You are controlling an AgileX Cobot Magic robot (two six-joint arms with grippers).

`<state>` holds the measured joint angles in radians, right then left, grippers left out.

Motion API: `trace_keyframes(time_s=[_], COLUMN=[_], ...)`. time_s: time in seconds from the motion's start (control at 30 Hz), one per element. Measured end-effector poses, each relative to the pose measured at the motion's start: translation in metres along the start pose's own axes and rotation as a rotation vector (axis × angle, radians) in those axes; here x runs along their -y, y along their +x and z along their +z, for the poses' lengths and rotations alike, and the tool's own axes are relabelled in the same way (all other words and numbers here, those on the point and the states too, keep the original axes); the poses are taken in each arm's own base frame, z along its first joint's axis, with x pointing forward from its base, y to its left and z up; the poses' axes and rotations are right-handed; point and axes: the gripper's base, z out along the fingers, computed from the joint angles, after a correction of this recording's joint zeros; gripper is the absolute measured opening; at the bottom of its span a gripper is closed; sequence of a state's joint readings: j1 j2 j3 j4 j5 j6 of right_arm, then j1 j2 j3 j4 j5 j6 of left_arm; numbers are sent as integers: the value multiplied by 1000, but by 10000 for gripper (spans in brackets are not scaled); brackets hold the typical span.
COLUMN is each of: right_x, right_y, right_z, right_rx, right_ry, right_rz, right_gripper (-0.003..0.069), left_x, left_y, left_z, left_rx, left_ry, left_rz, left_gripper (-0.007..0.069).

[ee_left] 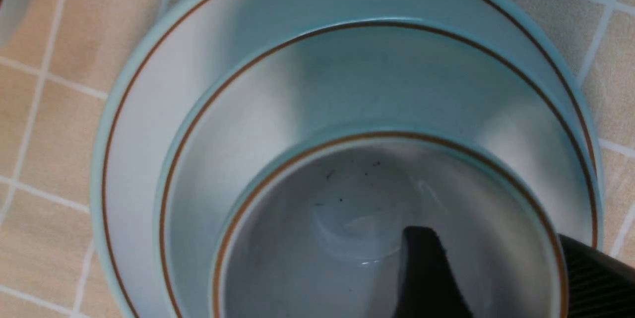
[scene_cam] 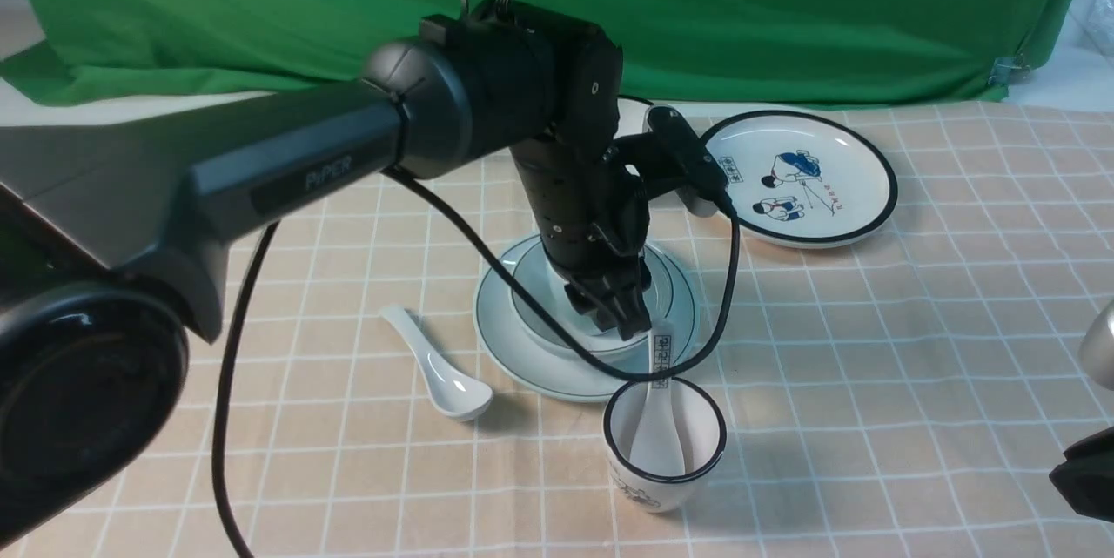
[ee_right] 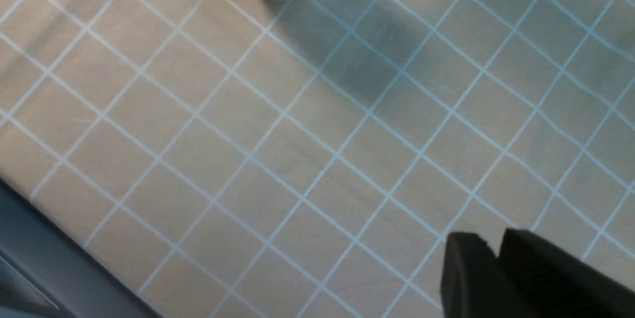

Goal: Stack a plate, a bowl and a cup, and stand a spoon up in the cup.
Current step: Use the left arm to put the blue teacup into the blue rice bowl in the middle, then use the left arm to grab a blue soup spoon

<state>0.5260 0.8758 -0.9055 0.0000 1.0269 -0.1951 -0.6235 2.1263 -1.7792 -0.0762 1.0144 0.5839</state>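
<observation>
Left wrist view puts the cup (ee_left: 342, 219) directly under the left gripper (ee_left: 496, 263). One finger (ee_left: 426, 273) hangs inside the cup's mouth and the other sits outside its wall, so the rim passes between the jaws. The inner finger stands clear of the wall, so the jaws look released rather than clamped, though the frame cuts them off low down.

The cup stands upright in the middle of the bowl (ee_left: 377, 75), and the bowl sits centred on the plate (ee_left: 144, 109). All three lie beneath the jaws.

Front view shows the spoon (scene_cam: 439, 371) lying flat on the checked cloth (scene_cam: 870, 349), out on the left-arm side of the jaws. It is near the plate's rim but apart from it.

Nearer the robot than the jaws, just beside the plate's edge, stands a black-rimmed cup (scene_cam: 666, 453). A printed spoon (scene_cam: 659, 419) stands in it, its handle rising toward the fingertips. Beyond the jaws, toward the right arm, lies a cartoon plate (scene_cam: 799, 178).

The right gripper (ee_right: 497, 258) hangs well apart over bare cloth, its fingers slightly open and holding nothing.
</observation>
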Motion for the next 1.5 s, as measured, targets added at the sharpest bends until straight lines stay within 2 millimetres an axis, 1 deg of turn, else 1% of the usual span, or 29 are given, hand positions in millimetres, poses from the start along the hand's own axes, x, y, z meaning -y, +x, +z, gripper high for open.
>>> trace_keyframes(time_s=[0.03,0.1,0.17,0.2,0.23,0.27,0.3,0.33,0.37,0.43,0.5,0.57,0.6,0.63,0.67,0.77,0.83,0.87,0.9,1.03,1.1,1.23,1.37,1.5], right_x=[0,0,0,0,0,0,0,0,1,1,1,1,1,1,1,1,1,1,1,1,1,1,1,1], right_y=[0,0,0,0,-1,-1,-1,-2,-3,-4,-5,-5,-5,-5,-5,-5,-5,-5,-5,-5,-5,-5,-5,-5], right_z=[0,0,0,0,0,0,0,0,0,0,0,0,0,0,0,0,0,0,0,0,0,0,0,0], right_rx=[0,1,5,5,9,11,14,24,34,47,52,55,55,55,56,56,56,56,56,57,57,56,54,51], right_ry=[0,0,1,1,2,2,3,5,7,9,10,11,11,11,11,11,12,12,12,12,12,12,12,12], right_rz=[0,0,0,0,0,0,0,0,0,0,0,0,0,-4,-4,-8,-16,-17,-24,-30,-31,-33,-45,-58], right_gripper=[125,125,125,125,125,125,125,127,127,129,132,133,134,134,135,140,144,144,144,144,144,144,144,144], left_x=[0,0,0,0,2,2,3,3,3,0,-4,-10,-12,-17,-22,-35,-45,-46,-50,-56,-58,-60,-61,-61], left_y=[-1,-1,-1,-1,5,10,11,22,31,49,71,89,93,107,114,129,134,135,137,137,138,142,143,144], left_z=[-4,-18,-48,-55,-83,-97,-100,-124,-133,-138,-129,-110,-106,-88,-78,-56,-42,-41,-32,-11,1,17,23,24], left_rx=[9,29,51,59,61,51,51,50,53,41,18,15,13,-4,-3,-21,-20,-20,-18,-13,-15,-55,-59,-66], left_ry=[-8,-25,-60,-67,-100,-118,-121,-145,-149,-136,-97,-66,-61,-47,-48,-54,-62,-63,-68,-77,-82,-91,-98,-99], left_rz=[-17,-52,-136,-145,-215,-251,-259,-341,-394,-488,-585,-681,-702,-784,-852,-989,-1059,-1068,-1094,-1126,-1139,-1164,-1161,-1137], left_gripper=[361,442,499,504,508,503,503,468,436,367,292,244,238,226,226,255,298,302,337,404,426,433,431,376])
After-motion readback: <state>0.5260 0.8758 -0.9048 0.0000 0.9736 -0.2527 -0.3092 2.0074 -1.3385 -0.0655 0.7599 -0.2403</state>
